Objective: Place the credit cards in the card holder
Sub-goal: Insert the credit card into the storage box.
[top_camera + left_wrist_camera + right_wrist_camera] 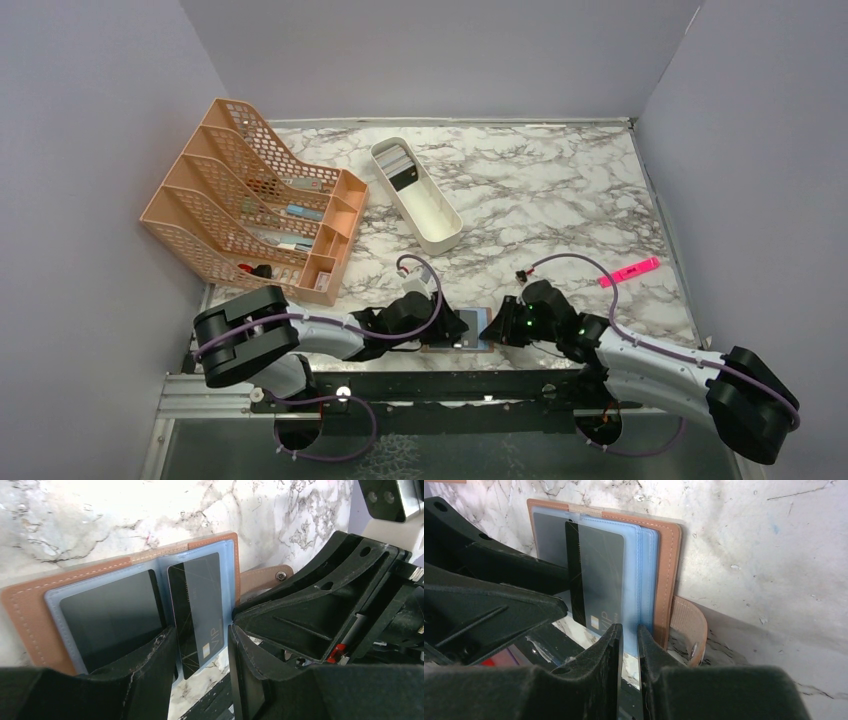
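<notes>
Marble desk (pixel 560 190), pale walls round it. Orange rack (pixel 250 200) sits toward the far-left corner. White tray (pixel 440 225) is nearer the far edge w/ more cards (pixel 400 165) standing in it, and a pink pen (pixel 630 270) lies by the right edge.

At the near edge, btw the two arms, the card holder (pixel 20 615) lies open and flat. One dark card (pixel 110 615) sits fully in its left pocket. A black card (pixel 197 610) is only partway into the right pocket (pixel 641 570), its plain black long edge sticking out toward the fold.

L gripper (pixel 202 630) hovers over that edge, fingers apart, nothing clamped. R gripper (pixel 629 630) is nearly closed and looks pinched on the card holder's blue pocket edge, pinning it.

Step in hand, I'd say: seating the black card. Next move prob. needs L to push the exposed edge straight into the pocket while R stops the holder sliding. A skewed push could jam the card or buckle the plastic. After that, the tray for another.
</notes>
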Robot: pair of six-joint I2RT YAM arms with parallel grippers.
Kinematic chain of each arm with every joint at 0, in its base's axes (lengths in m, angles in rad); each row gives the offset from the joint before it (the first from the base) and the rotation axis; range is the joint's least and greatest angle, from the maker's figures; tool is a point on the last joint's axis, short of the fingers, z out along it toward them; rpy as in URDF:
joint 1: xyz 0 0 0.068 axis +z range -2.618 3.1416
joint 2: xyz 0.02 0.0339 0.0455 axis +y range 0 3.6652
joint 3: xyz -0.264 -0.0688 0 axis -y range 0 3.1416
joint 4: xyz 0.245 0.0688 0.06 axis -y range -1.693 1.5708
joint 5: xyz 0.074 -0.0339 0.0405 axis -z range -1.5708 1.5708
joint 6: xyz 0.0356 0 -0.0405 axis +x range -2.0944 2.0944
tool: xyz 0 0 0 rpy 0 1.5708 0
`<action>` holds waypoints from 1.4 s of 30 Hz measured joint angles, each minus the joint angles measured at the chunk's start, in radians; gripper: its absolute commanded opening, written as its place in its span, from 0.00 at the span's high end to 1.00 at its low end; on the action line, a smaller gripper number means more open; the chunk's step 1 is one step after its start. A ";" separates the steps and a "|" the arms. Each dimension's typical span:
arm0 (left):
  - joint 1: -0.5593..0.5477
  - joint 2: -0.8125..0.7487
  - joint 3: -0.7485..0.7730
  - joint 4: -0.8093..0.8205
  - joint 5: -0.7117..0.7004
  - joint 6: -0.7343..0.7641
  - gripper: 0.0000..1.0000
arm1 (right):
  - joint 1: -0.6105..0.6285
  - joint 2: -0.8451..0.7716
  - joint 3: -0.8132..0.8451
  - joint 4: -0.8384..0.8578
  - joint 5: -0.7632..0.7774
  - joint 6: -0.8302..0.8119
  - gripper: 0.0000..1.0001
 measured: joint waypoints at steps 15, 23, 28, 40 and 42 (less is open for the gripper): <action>-0.019 0.032 0.033 -0.014 -0.016 0.023 0.55 | 0.000 -0.002 -0.008 0.018 -0.001 0.003 0.78; -0.019 -0.006 0.034 -0.075 -0.035 0.027 0.54 | 0.000 -0.072 0.000 -0.066 0.007 -0.003 0.77; -0.019 -0.008 0.050 -0.101 -0.040 0.034 0.53 | 0.000 -0.103 0.021 -0.123 0.034 -0.012 0.78; -0.019 0.024 0.092 -0.124 -0.039 0.053 0.53 | 0.000 -0.022 0.023 -0.088 0.039 -0.019 0.78; -0.019 0.034 0.097 -0.123 -0.039 0.053 0.53 | 0.000 -0.018 0.023 -0.080 0.039 -0.019 0.78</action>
